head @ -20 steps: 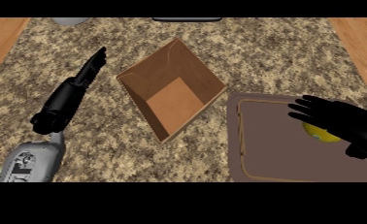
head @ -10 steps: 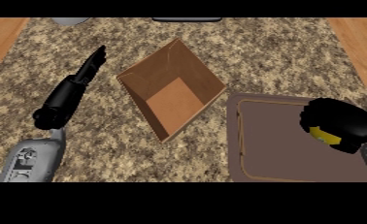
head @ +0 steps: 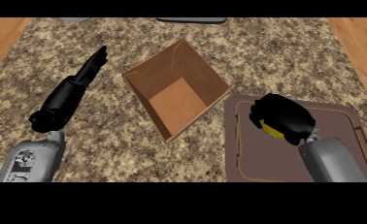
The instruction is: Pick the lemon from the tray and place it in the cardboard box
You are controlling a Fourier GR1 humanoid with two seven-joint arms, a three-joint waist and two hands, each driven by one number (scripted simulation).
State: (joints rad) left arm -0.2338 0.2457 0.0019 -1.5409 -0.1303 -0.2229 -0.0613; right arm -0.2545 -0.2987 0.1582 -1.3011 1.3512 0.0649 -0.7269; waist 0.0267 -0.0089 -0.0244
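Head view: square cardboard box (head: 179, 89), speckled counter (head: 287, 53)

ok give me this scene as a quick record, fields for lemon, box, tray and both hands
lemon: mostly hidden, only a yellow patch shows under the right hand
right hand: curled round the lemon, over the tray's left part
lifted or not: cannot tell
tray: brown, at the right, next to the box
box: open, nothing inside, mid counter
left hand: open, fingers straight, at the left, holding nothing
counter: speckled stone
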